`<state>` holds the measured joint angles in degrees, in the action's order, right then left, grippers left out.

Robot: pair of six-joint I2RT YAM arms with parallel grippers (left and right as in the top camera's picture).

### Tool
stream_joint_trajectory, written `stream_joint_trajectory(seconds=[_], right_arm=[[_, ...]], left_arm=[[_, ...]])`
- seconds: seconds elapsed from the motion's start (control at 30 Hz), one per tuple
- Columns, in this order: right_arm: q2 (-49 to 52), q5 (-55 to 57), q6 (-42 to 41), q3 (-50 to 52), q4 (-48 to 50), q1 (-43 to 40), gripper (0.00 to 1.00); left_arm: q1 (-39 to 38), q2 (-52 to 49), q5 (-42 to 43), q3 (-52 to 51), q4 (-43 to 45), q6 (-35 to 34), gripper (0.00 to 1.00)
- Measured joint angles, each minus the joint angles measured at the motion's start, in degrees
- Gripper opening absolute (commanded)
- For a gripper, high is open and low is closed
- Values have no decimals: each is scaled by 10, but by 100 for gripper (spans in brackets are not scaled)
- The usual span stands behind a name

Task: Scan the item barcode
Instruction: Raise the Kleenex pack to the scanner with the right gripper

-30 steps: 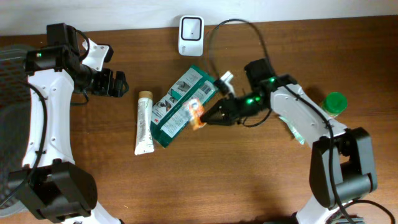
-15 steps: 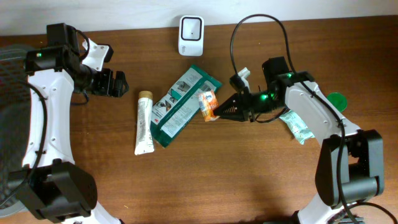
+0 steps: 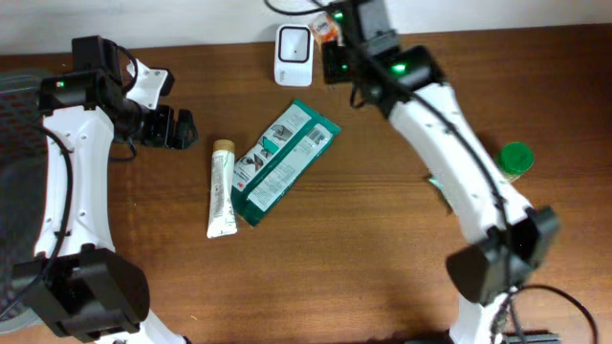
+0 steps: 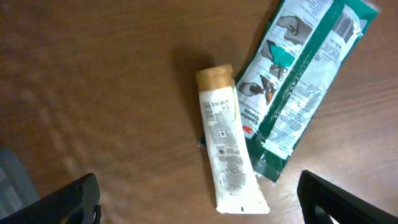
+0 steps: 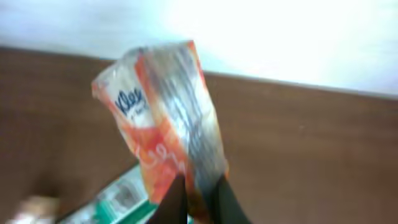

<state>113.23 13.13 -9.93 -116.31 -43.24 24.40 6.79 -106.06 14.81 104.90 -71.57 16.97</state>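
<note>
Your right gripper point(image 5: 194, 198) is pinched shut on the lower edge of the small orange soft-plastic tissue packet point(image 5: 165, 118), held up just beside the white boxy scanner point(image 3: 293, 54); it looks light, floppy and slick, so a deeper hold should steady it, while your left gripper point(image 3: 180, 128) hangs wide open and empty.

The brown wood-grain desk point(image 3: 363, 248) carries a dark green flat pouch point(image 3: 282, 160) with white printed panels. At its nine o'clock lies a white plastic tube point(image 3: 221, 196), black print, tan cap. A white boxy scanner point(image 3: 293, 54) with a dark window sits at twelve o'clock; a bright green round lid point(image 3: 515, 158) at three. The crinkled plastic packet point(image 5: 161, 118) is orange and white.
</note>
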Motion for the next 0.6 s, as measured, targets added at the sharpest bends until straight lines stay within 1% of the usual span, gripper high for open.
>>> stream_joint_trajectory(seconds=[0.03,0.13,0.17,0.2,0.23,0.27,0.3,0.37,0.4,0.6], right_arm=[[38,36,26,0,71,7,4],[124,83,101,2,238,12,4],[165,97,162,2,308,12,4],[186,100,197,2,357,12,4],[221,104,283,2,421,14,4],[248,107,338,2,447,16,4],[266,108,376,3,479,17,4],[294,110,439,3,504,20,4],[298,110,454,3,505,20,4],[299,110,488,3,493,20,4]], left_arm=[[0,0,0,0,-2,0,99],[0,0,0,0,-1,0,99],[0,0,0,0,0,0,99],[0,0,0,0,-1,0,99],[0,0,0,0,0,0,99],[0,0,0,0,-1,0,99],[0,0,0,0,-1,0,99],[0,0,0,0,-1,0,99],[0,0,0,0,0,0,99],[0,0,0,0,0,0,99]])
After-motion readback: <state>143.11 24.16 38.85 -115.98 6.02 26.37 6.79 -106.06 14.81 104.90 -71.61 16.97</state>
